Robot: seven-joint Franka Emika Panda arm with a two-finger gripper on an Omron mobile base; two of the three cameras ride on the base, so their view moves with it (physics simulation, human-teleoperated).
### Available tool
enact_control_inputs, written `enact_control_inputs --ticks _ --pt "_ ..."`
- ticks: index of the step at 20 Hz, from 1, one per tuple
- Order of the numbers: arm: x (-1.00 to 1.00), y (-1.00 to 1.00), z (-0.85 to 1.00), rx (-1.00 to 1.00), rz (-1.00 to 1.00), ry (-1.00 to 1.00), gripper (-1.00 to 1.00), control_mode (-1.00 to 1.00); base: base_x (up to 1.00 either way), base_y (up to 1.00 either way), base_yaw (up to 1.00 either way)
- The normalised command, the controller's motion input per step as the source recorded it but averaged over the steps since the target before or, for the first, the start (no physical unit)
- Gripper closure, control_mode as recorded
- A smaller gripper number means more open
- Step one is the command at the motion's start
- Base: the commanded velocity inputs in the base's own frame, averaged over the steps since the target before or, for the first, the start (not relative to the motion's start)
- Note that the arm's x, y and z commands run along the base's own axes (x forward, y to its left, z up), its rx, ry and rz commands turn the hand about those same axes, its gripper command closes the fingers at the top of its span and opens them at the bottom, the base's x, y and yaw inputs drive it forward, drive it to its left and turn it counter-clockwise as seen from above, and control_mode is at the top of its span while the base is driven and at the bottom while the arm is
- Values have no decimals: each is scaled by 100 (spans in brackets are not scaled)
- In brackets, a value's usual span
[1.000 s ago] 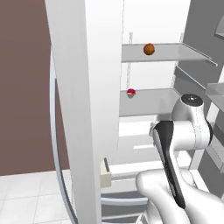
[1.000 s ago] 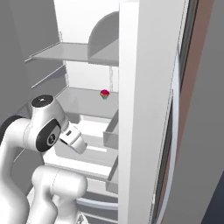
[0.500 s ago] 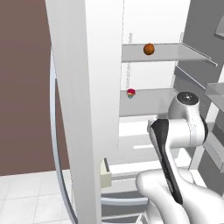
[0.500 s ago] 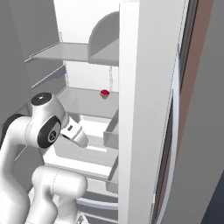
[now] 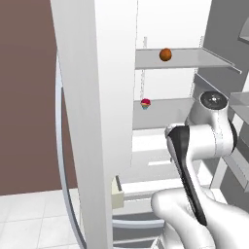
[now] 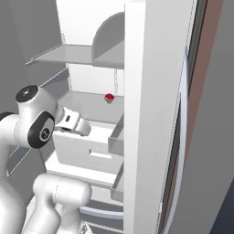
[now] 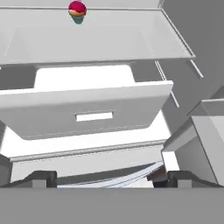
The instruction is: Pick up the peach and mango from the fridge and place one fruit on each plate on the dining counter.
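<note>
The fridge [image 5: 92, 107] stands open in front of me. A round orange-brown fruit [image 5: 165, 54] rests on its upper shelf. A small red fruit with an orange and greenish underside [image 5: 145, 103] [image 6: 109, 98] [image 7: 77, 11] sits near the back of the middle shelf. My gripper [image 6: 85, 131] [image 7: 112, 180] hangs open in front of the white drawer [image 7: 94, 116], below the middle shelf and well short of the red fruit. Nothing lies between its fingertips [image 7: 41, 177]. The plates and the dining counter are out of view.
The drawer [image 6: 91, 151] under the middle shelf is pulled out toward me. Door bins [image 7: 205, 131] stick out on the right of the hand view. The fridge door [image 6: 151, 114] stands close on the left in the left base view, with a brown wall [image 5: 29, 97] beyond it.
The arm has lifted, and the hand has risen from the drawer's front toward the height of the middle shelf. The fruits have not moved.
</note>
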Motion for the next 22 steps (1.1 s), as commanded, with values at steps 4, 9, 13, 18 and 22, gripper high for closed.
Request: enact_control_inputs --ticks 4,9,13,18,22 --pt "23 0 89 0 8 0 -100 -100 0 0 0" --pt "19 0 90 -2 8 0 -100 -100 0 0 0" --pt "23 0 82 -1 4 0 -100 -100 0 0 0" --pt "35 -9 51 1 0 0 -100 -100 0 0 0" --pt "53 -5 17 0 0 0 -100 -100 0 0 0"
